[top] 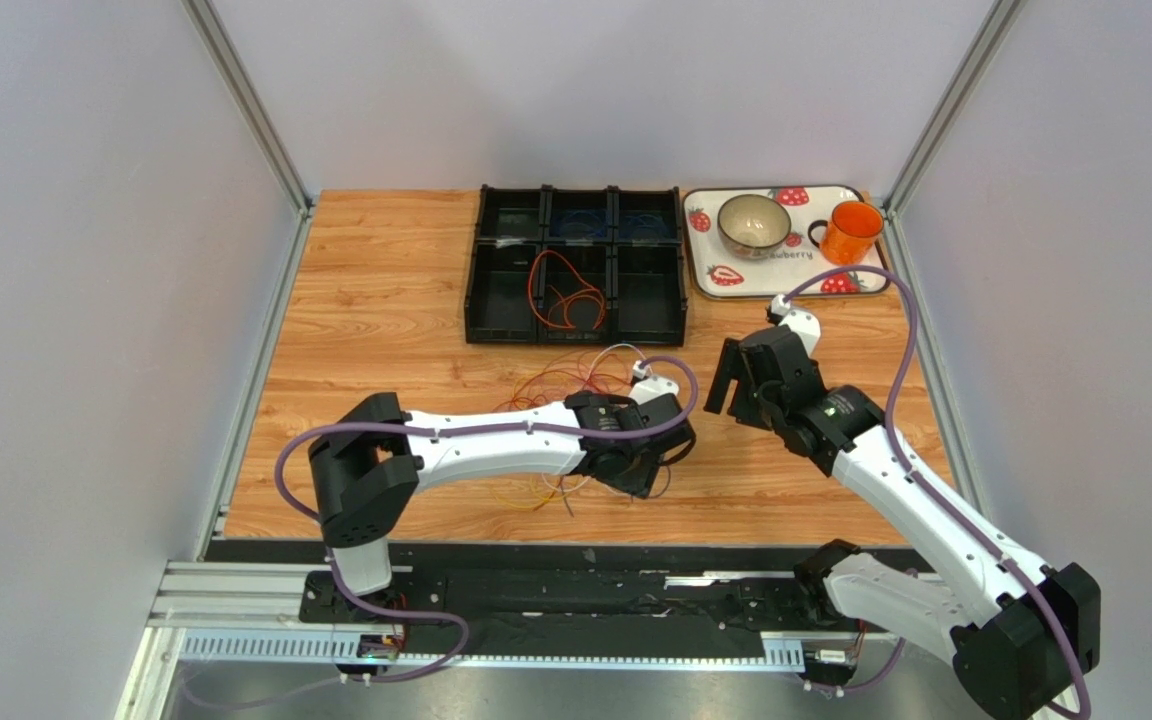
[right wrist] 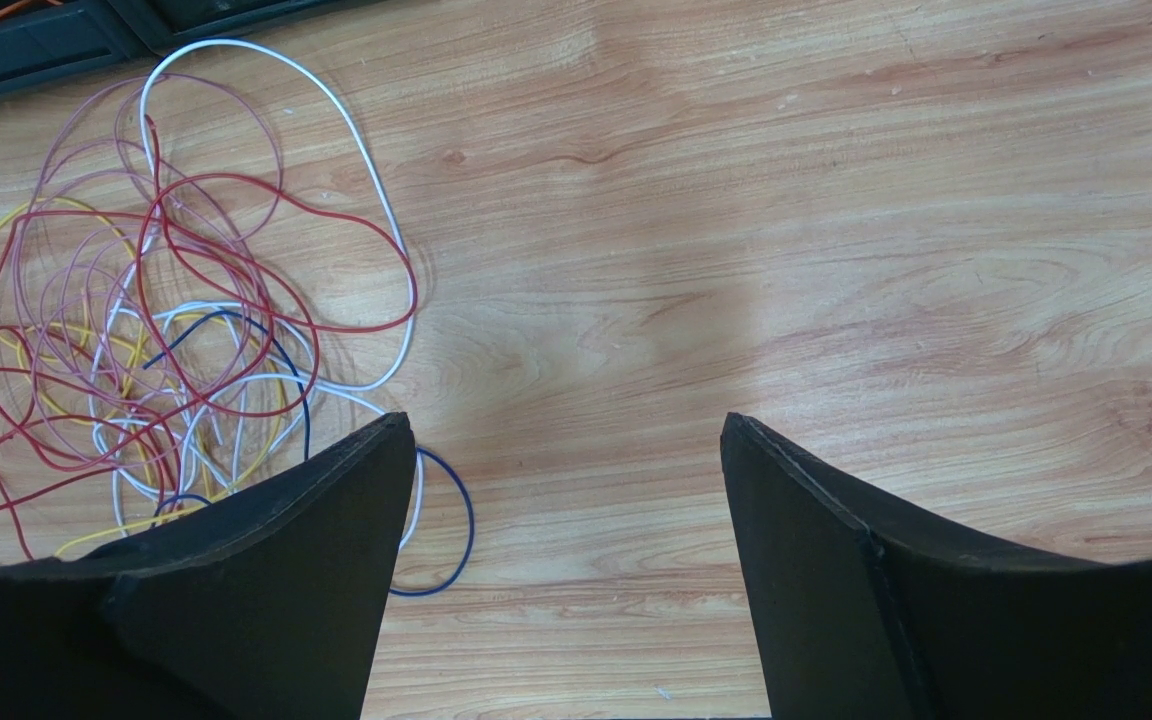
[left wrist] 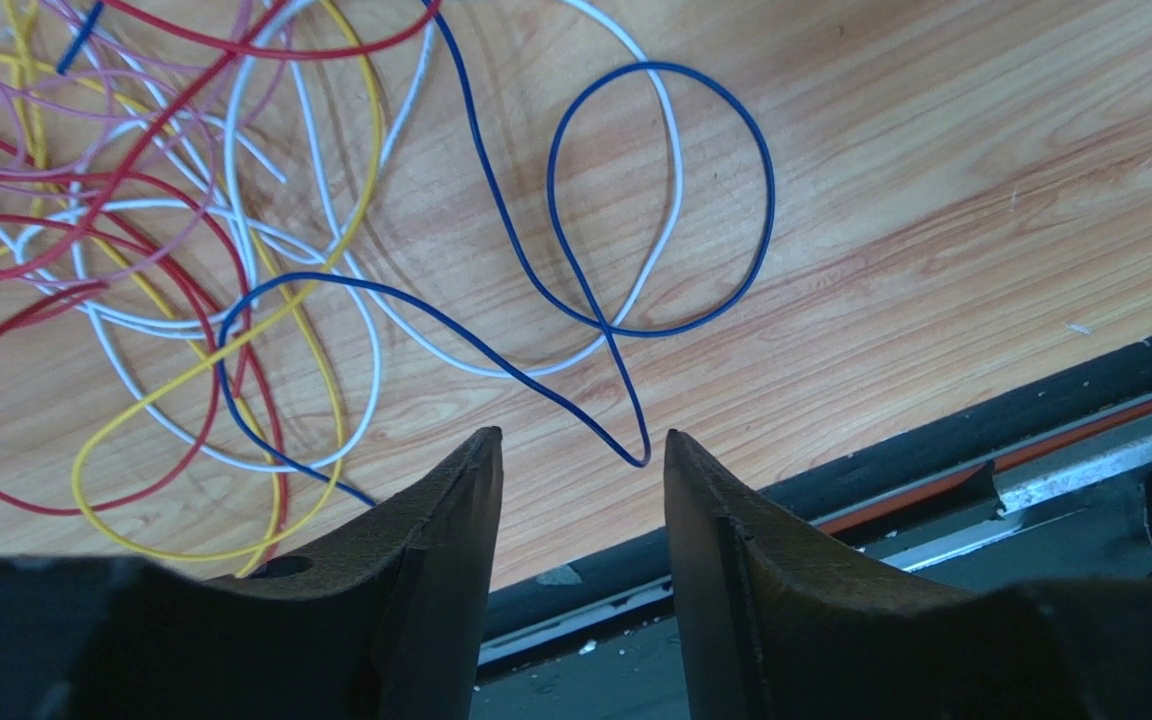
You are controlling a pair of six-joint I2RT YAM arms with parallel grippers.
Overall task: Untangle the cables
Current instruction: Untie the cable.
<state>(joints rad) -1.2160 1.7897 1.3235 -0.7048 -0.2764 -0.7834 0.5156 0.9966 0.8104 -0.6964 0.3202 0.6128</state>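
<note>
**A:** When you look down from the top camera, where are the cables [top: 545, 386]?

**B:** Heaped near the middle of the wooden table [top: 372, 300], partly under the left gripper [top: 642, 473], which hangs right over them. The right gripper [top: 732, 387] is at the heap's three o'clock, apart from it. At twelve, a few red-orange wires [top: 567, 305] lie in a front compartment of a black divided tray [top: 504, 225].

**A:** And the left wrist view?

**B:** Fingers parted, gripping nothing. A blue cable [left wrist: 608, 327] bends on the wood just past the tips, toward one o'clock. The tangle spreads at ten.

**A:** Right wrist?

**B:** Jaws spread wide, empty. The pile lies at nine to ten o'clock, with a blue loop beside the left finger.
</note>
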